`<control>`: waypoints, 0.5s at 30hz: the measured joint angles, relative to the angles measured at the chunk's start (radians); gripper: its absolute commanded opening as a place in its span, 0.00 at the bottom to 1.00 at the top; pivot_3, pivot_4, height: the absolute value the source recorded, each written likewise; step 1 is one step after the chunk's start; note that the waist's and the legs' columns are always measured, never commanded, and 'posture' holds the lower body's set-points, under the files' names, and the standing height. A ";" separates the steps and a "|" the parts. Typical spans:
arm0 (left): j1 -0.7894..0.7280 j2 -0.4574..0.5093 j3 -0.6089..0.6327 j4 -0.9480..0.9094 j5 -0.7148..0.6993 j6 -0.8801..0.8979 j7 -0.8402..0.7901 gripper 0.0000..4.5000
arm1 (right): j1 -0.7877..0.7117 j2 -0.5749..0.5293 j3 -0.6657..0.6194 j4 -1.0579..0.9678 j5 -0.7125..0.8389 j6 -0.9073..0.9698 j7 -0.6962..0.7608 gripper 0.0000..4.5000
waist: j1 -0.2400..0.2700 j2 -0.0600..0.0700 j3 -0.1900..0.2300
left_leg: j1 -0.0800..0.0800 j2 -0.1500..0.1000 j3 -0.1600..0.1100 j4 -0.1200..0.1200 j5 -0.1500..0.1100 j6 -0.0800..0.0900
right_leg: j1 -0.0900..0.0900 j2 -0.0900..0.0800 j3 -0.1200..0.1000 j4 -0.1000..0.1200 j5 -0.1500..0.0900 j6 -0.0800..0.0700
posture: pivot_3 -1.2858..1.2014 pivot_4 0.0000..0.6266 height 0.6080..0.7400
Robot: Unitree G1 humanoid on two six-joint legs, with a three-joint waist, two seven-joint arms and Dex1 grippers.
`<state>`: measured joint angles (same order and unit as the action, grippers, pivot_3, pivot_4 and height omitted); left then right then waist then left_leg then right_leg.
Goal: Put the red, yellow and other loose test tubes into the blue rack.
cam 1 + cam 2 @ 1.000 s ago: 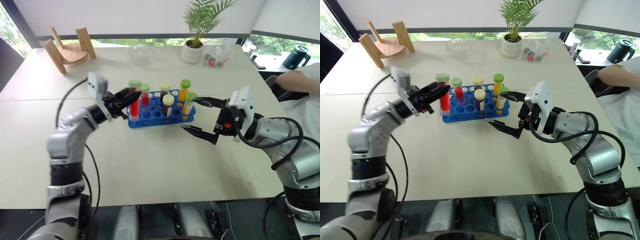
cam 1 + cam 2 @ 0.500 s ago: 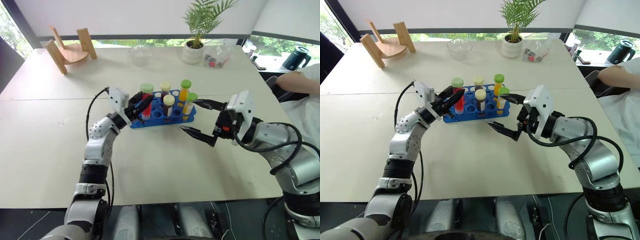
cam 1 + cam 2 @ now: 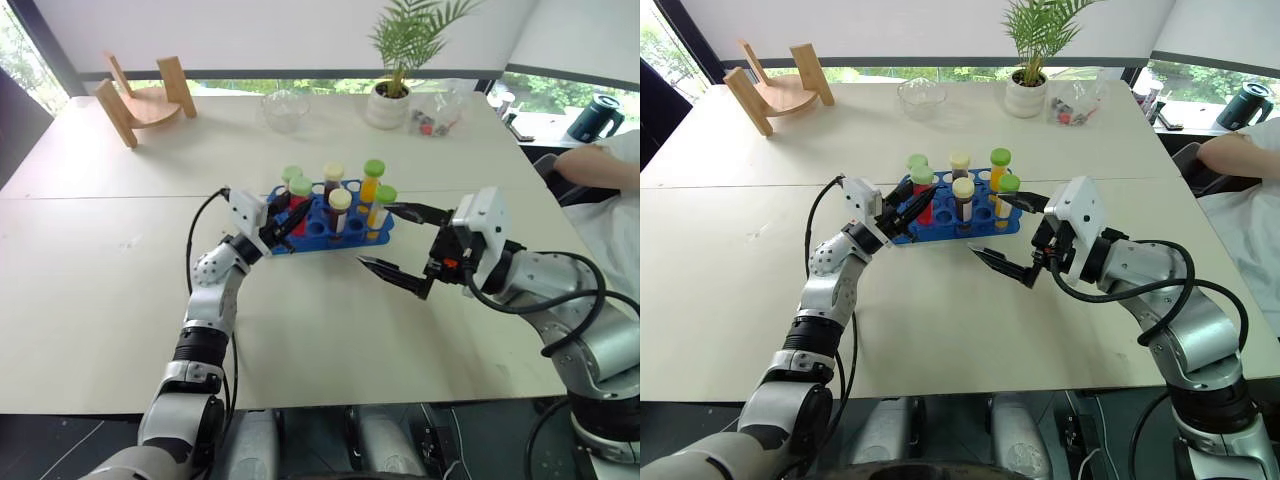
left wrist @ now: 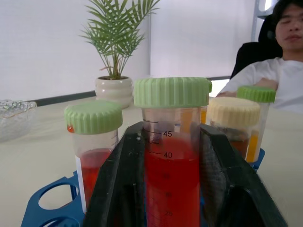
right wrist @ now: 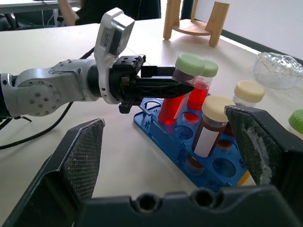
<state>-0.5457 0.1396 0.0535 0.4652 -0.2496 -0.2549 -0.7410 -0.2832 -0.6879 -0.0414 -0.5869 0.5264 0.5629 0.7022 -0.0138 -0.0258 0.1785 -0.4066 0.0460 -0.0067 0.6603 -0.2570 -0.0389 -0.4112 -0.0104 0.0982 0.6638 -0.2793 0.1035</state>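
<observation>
Your left hand [image 3: 284, 222] sits at the left end of the rack [image 3: 330, 232], its two fingers [image 4: 118, 189] lying on either side of a red tube [image 4: 171, 156] with a green cap. You cannot tell from here whether they still press it or stand just off it. That tube is upright and its lower part is down in a hole at the rack's left end. Just behind it stands a second red tube [image 4: 93, 146] with a green cap, also in the rack.

Further along the rack you have two cream-capped tubes of dark brown-red liquid [image 3: 339, 212] and two green-capped tubes, one orange [image 3: 370, 182] and one yellow [image 3: 379, 208], at the right end. All stand upright in holes.

Your right hand [image 3: 396, 241] hangs just off the rack's right end, above the tabletop [image 3: 100, 250], fingers spread wide with nothing between them.

The rack sits about mid-tabletop. Near the far edge are a potted plant [image 3: 392, 90], a glass bowl [image 3: 283, 108] and, toward the far left corner, a wooden stand [image 3: 140, 97]. A person's arm [image 3: 598, 160] rests past the right edge.
</observation>
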 measured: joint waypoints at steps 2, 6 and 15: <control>0.004 0.002 -0.003 0.010 0.002 -0.001 -0.004 0.85 | 0.001 0.000 -0.002 0.000 0.001 0.001 -0.003 1.00 | 0.000 0.000 0.000 | 0.000 0.000 0.000 0.000 0.000 0.000 | 0.000 0.000 0.000 0.000 0.000 0.000 | 0.52 0.24 1.00; 0.070 0.077 -0.028 -0.081 0.002 0.058 -0.035 0.99 | 0.022 -0.005 -0.008 -0.006 0.008 0.009 -0.003 1.00 | -0.008 0.000 0.000 | 0.000 0.001 0.000 -0.001 -0.001 0.002 | 0.000 0.001 0.000 0.000 0.000 0.000 | 0.52 0.24 1.00; 0.312 0.558 0.128 -0.696 -0.283 0.728 -0.128 0.99 | 0.049 -0.091 -0.114 0.049 0.066 0.072 0.054 1.00 | -0.011 0.001 0.001 | 0.001 0.002 0.001 -0.003 -0.001 0.002 | -0.001 0.000 0.000 -0.001 -0.001 -0.002 | 0.52 0.24 1.00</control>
<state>-0.2340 0.6972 0.1810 -0.2304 -0.5321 0.4733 -0.8689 -0.2345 -0.7789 -0.1556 -0.5383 0.5925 0.6352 0.7565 -0.0251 -0.0251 0.1791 -0.4061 0.0476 -0.0062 0.6577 -0.2584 -0.0367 -0.4120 -0.0109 0.0979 0.6627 -0.2803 0.1019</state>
